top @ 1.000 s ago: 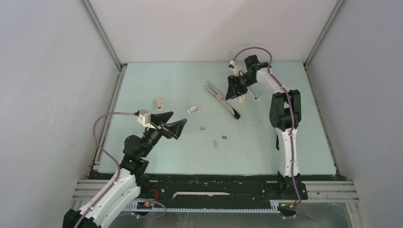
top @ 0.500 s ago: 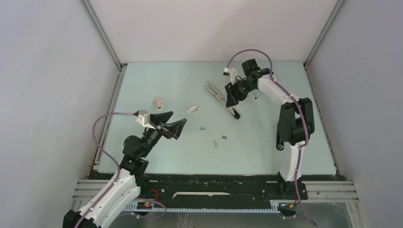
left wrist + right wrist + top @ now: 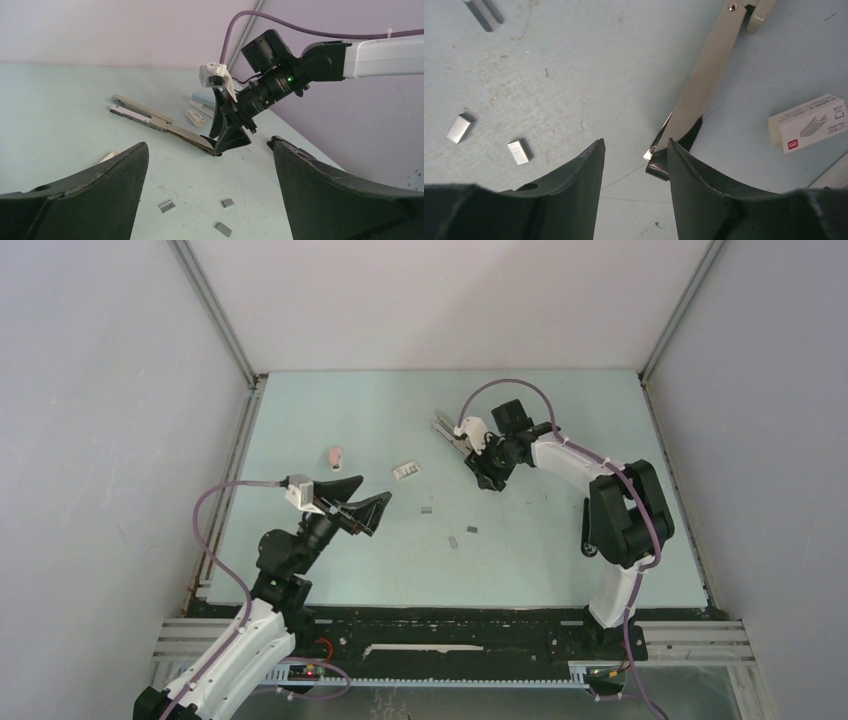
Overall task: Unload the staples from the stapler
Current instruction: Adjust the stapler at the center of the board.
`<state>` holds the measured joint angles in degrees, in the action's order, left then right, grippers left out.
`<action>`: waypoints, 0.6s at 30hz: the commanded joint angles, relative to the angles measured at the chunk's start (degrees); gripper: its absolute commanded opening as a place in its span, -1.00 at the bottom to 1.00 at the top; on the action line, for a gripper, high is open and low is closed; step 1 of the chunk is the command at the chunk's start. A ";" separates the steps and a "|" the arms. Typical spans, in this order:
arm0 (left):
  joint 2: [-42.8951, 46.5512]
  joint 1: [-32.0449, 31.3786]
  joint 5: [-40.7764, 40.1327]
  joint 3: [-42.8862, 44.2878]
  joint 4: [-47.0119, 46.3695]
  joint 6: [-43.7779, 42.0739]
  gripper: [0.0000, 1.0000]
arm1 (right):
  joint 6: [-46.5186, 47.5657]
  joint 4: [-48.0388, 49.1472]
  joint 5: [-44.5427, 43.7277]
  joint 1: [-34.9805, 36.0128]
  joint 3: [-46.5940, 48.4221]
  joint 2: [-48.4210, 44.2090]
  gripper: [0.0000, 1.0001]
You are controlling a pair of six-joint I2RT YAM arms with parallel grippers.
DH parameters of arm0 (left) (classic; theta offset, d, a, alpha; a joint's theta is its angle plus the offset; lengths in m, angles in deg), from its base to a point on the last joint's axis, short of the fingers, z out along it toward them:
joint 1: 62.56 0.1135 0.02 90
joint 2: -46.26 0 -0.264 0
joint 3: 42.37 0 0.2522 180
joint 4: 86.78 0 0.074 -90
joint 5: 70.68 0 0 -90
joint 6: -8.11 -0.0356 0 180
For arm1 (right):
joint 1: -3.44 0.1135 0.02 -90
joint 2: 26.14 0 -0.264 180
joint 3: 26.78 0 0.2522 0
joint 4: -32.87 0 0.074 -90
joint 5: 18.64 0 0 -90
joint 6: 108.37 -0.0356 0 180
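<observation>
1. The stapler (image 3: pixel 706 75) lies folded open toward the tabletop's far edge, about midway along it.
2. The right fingers (image 3: pixel 591 167) stand half open, low around its near tip and clamping nothing. The left fingers (image 3: pixel 372 506) gape wide and empty left of the middle.
3. Loose staples (image 3: pixel 518 151) lie mid-tabletop, so unloading looks partly done. Next, I'd say, comes a square pinch on that tip.

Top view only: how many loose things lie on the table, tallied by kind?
Staplers: 1
Staple strips: 3
White box: 1
Other things: 2
Total: 7
</observation>
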<state>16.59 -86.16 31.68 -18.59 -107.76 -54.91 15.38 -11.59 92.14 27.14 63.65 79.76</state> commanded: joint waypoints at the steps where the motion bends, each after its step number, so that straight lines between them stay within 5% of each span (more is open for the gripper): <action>1: 0.54 0.30 -0.02 -1.25 -1.82 0.35 1.00 | 0.67 8.77 -6.88 1.70 -1.28 -2.92 0.16; 18: 4.53 0.29 -5.16 -2.67 0.79 -0.42 1.00 | 2.72 12.00 -16.46 7.04 -2.38 0.21 0.19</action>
<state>20.05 -86.16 28.49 -19.94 -106.71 -54.93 17.02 -1.84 78.78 33.09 61.57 79.83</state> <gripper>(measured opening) 0.996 0.597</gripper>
